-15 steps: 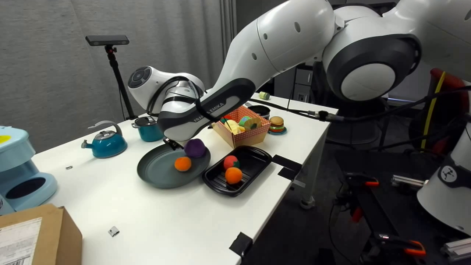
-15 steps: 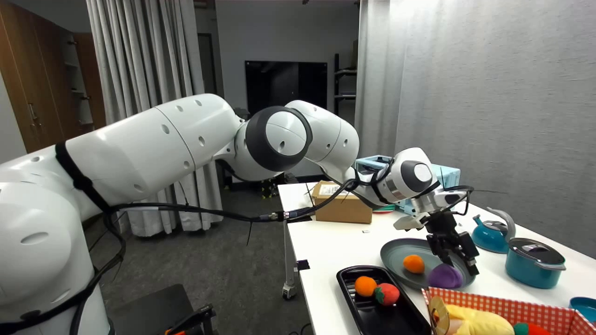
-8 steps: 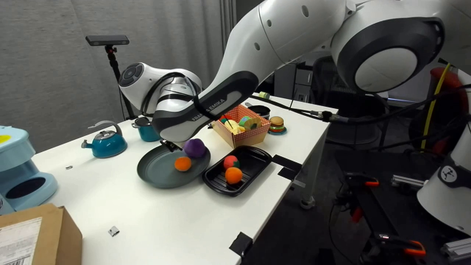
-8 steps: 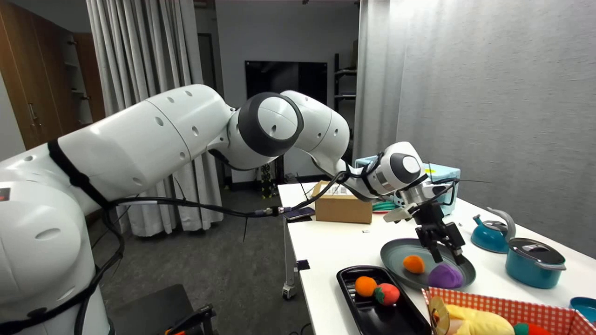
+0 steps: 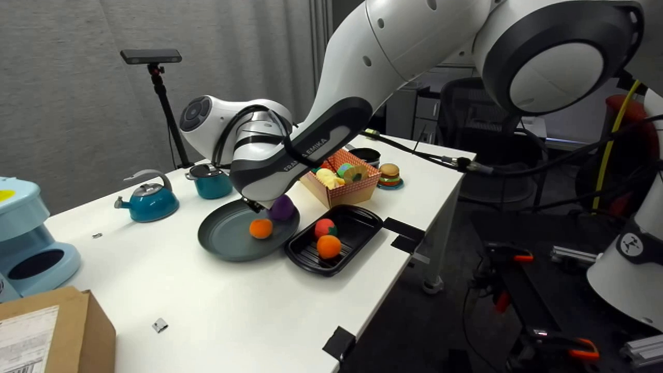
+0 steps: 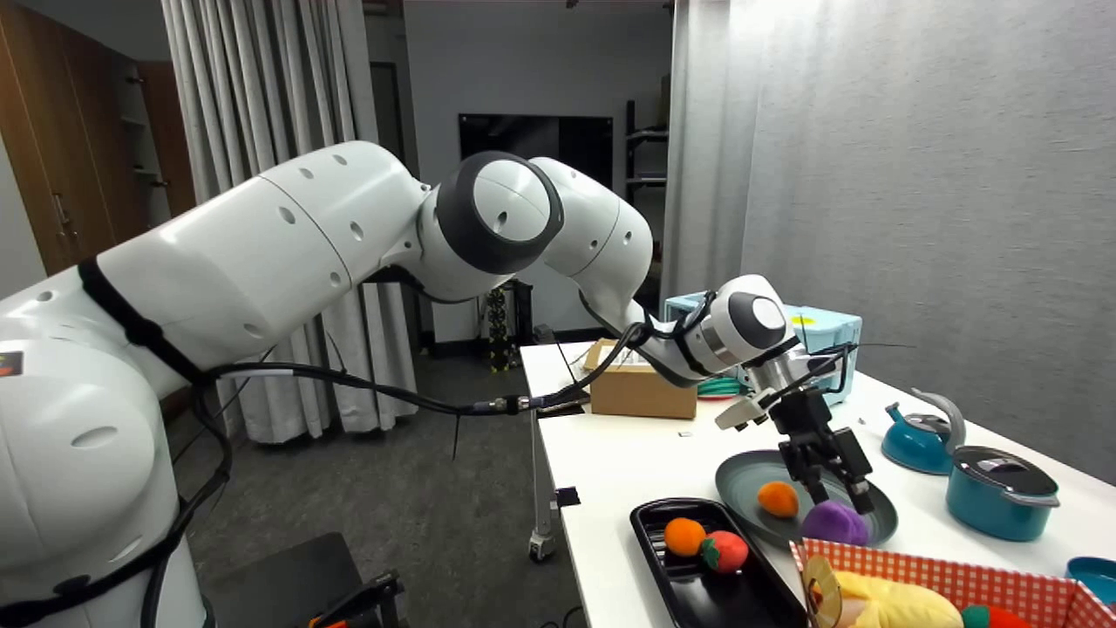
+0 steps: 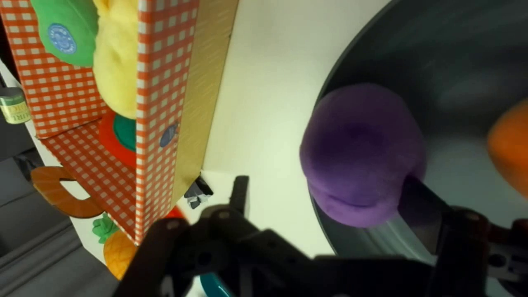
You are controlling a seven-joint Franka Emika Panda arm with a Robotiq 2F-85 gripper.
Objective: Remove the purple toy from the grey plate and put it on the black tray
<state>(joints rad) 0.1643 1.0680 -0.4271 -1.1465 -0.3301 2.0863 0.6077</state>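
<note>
The purple toy (image 5: 282, 208) (image 6: 833, 523) (image 7: 363, 144) sits on the grey plate (image 5: 222, 238) (image 6: 750, 475), near its rim on the side of the toy box. An orange ball (image 5: 260, 228) lies beside it on the plate. The black tray (image 5: 360, 228) (image 6: 724, 602) stands next to the plate and holds an orange ball and a red toy. My gripper (image 6: 840, 499) (image 7: 324, 185) is open and low over the plate. In the wrist view one finger presses against the toy's side. The opposite finger is apart from the toy, over the white table beyond the plate's rim.
A red-checked box of toys (image 5: 357, 191) (image 7: 165, 103) stands close to plate and tray. A teal pot (image 5: 210, 184) (image 6: 998, 501) and a teal kettle (image 5: 154, 202) stand behind the plate. A cardboard box (image 5: 57, 331) and a light blue toy machine (image 5: 31, 243) are farther along the table.
The gripper shifted a little sideways, staying close to the toy. The plate, with the orange ball and the purple toy on it, has slid slightly, and the toy looks a little turned.
</note>
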